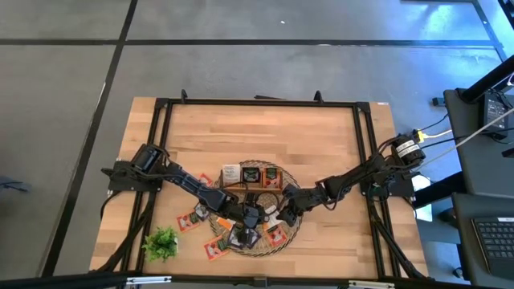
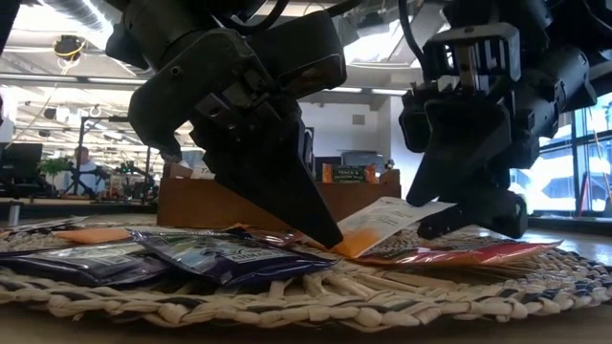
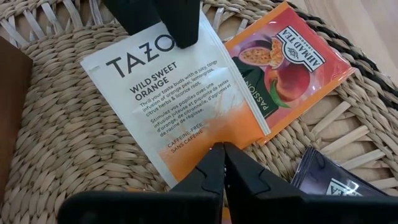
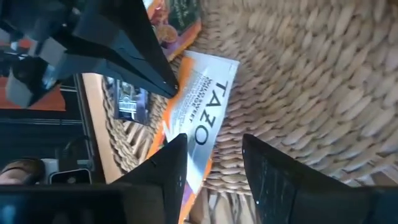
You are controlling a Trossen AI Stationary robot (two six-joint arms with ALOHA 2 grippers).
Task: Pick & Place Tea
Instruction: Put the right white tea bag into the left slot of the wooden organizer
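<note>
Dark left end effector (image 3: 222,149) was pinched shut on the orange edge of a white-and-orange square tea sachet (image 3: 180,99); the right end effector (image 4: 211,158) stood half open astride its far end, over the round wicker mat (image 3: 74,162) on the wooden counter (image 1: 321,136)

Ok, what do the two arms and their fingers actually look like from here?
Both arms are dark, jointed and slim. The left arm and right arm each end in a blocky black gripper: left gripper, right gripper. The fingers are matte black wedges tapering to narrow tips. Black cables loop along the links, and the right arm's base carries a round part with a white band.
</note>
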